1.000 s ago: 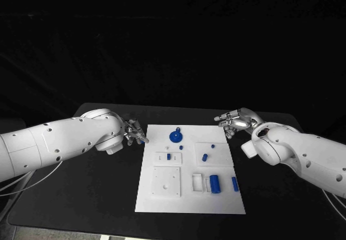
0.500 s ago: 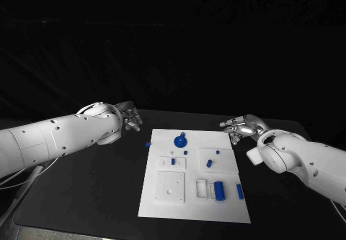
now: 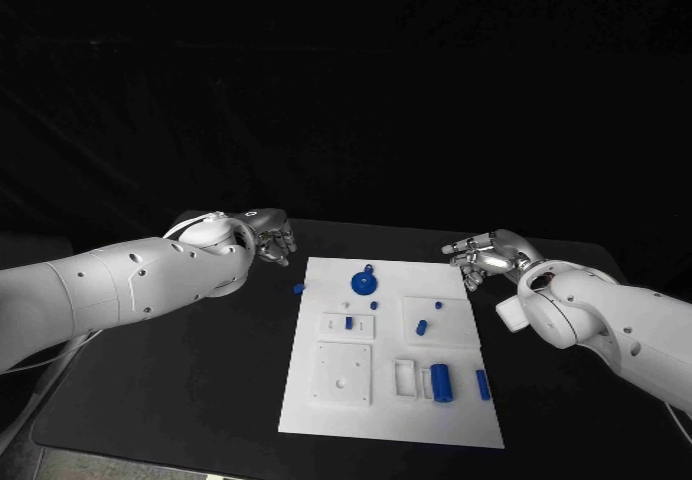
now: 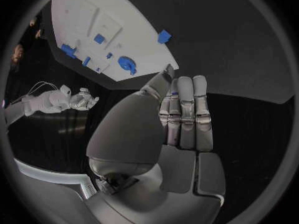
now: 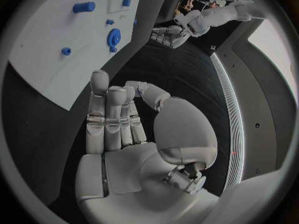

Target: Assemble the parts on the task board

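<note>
The task board [image 3: 387, 400] is a white rectangular plate lying flat on the black worktop [image 3: 173, 400]. Blue parts rest on it: a round disc-shaped part [image 3: 364, 282] near the far edge and a cylinder [image 3: 440, 382] near the near edge. One small blue part [image 3: 299, 288] lies off the board, just beside its left edge.

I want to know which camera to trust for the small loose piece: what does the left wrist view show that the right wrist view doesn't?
Left wrist view only: the left hand close up, holding nothing.
Right wrist view only: the right hand close up, holding nothing.
Both: the board, the blue gear on it, and the small blue part lying on the black table just off the task board.
</note>
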{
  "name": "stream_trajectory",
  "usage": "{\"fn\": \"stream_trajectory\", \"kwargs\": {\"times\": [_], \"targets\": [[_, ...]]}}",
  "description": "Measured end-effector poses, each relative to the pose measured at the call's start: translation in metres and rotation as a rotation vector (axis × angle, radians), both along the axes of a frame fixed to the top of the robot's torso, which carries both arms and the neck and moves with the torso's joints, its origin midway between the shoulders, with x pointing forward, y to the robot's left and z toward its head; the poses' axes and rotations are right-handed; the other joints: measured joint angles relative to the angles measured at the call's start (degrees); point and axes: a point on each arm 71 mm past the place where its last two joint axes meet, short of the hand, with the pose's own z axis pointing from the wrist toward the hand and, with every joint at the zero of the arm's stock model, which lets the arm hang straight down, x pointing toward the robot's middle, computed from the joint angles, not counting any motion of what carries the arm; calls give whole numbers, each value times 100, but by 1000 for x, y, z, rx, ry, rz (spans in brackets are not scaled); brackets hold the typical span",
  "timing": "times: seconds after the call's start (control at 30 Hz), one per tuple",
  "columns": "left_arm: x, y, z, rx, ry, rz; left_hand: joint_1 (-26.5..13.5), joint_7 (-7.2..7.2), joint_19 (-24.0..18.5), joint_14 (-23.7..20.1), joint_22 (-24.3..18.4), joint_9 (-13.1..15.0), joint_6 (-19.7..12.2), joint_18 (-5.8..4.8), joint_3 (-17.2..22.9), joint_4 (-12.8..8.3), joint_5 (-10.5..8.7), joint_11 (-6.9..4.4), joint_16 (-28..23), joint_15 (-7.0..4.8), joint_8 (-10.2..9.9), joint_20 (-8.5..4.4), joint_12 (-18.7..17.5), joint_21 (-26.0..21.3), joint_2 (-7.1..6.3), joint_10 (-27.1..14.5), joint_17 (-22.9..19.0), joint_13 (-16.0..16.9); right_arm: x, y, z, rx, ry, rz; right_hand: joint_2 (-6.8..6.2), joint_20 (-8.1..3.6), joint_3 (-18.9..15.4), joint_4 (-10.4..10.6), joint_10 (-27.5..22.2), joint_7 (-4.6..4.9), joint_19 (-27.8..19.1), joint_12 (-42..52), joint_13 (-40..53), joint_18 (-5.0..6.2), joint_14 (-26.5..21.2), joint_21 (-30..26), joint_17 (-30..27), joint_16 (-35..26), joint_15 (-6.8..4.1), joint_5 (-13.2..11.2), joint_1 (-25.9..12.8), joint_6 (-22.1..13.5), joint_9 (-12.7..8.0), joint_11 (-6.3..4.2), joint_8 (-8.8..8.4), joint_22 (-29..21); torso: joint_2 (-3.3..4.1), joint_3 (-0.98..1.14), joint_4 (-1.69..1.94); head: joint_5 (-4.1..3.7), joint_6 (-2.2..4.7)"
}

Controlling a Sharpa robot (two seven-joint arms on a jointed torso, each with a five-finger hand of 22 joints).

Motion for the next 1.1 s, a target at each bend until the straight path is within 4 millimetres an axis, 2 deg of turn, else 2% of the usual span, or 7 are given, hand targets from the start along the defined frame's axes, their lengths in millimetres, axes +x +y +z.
{"fn": "stream_trajectory", "kwargs": {"times": [0.17, 0.33, 0.4, 0.47, 0.63, 0.93, 1.1], "targets": [[0, -2, -10, 25, 14, -29, 5, 19, 0, -13, 0, -28, 83, 0, -213, 84, -21, -33, 0, 13, 0, 0, 0, -129, 35, 96, 43, 0, 0, 1, 0, 1, -1, 3, 0, 0, -7, 6, 0, 0, 0, 0, 0, 0, 0, 0, 0, 0, 0, 0, 0, 0, 0, 0, 0, 0, 0, -1, -4, 4, -1], [-2, -6, -22, 49, 70, -61, -34, 9, 42, -103, -1, -32, -51, 0, -545, 207, -21, 7, 0, 40, 0, 42, 0, -359, 57, -51, 42, -3, 0, 2, 0, 2, -2, 5, 0, 0, -6, 6, 0, -1, 0, 0, 0, 0, 0, 0, 0, 0, 0, 0, 0, 1, 0, 0, 0, 0, 1, -1, -4, 10, -5], [-3, -7, -27, 54, 93, -72, 15, 14, 47, -124, -1, -37, -108, 0, -609, 229, -21, 9, 0, 61, 0, 47, 0, -422, 106, -114, 42, -5, 0, 2, 0, 3, -2, 6, 0, 0, -6, 6, 0, -1, 0, 0, 0, 0, 0, 0, 0, 0, 0, 0, 0, 1, 0, 0, 0, 0, 1, -1, -2, 12, -6], [-4, -10, -32, 55, 118, -85, 29, 20, 62, -124, -1, -37, -123, 0, -610, 230, -21, 39, 0, 61, 0, 62, -14, -446, 183, -163, 42, -5, 0, 3, 0, 3, -2, 7, 0, 0, -6, 6, 0, -2, 0, 0, 0, 0, 0, 0, 0, 0, 0, 0, 0, 1, 0, 0, 0, 0, 1, -1, -2, 13, -6], [-4, -11, -41, 43, 148, -101, -3, 41, 72, -143, -1, -37, -143, -1, -606, 315, -21, 28, 0, 41, 0, 72, -22, -470, 391, -214, 42, -5, 0, 4, 1, 4, -3, 9, 0, 0, -6, 6, 0, -2, 0, 0, 1, 0, 0, 0, 0, 0, 0, 0, 0, 1, 0, 0, 0, 0, 0, -1, -2, 14, -1], [0, -7, -47, 12, 156, -98, 80, 122, 81, -183, -2, -43, -307, -2, -566, 417, -21, 107, 0, 81, 0, 82, -22, -504, 473, -400, 34, -10, -1, 6, 1, 6, -4, 13, 0, 0, -6, 6, 0, -4, 0, 0, 1, 0, 0, 0, 0, 0, 0, 0, 0, 3, 0, 0, 0, 0, -1, 0, -4, 23, 6], [3, -6, -50, -2, 150, -92, 118, 148, 102, -203, -2, -49, -425, -2, -377, 396, 23, 153, 0, 102, 0, 103, -21, -487, 510, -584, 7, -10, -1, 6, 1, 7, -4, 15, 0, 0, -6, 6, 0, -4, 0, 0, 1, -1, 0, 0, 0, 0, 0, 0, 0, 3, 0, 0, 0, 0, -1, 1, -4, 23, 7]]}}
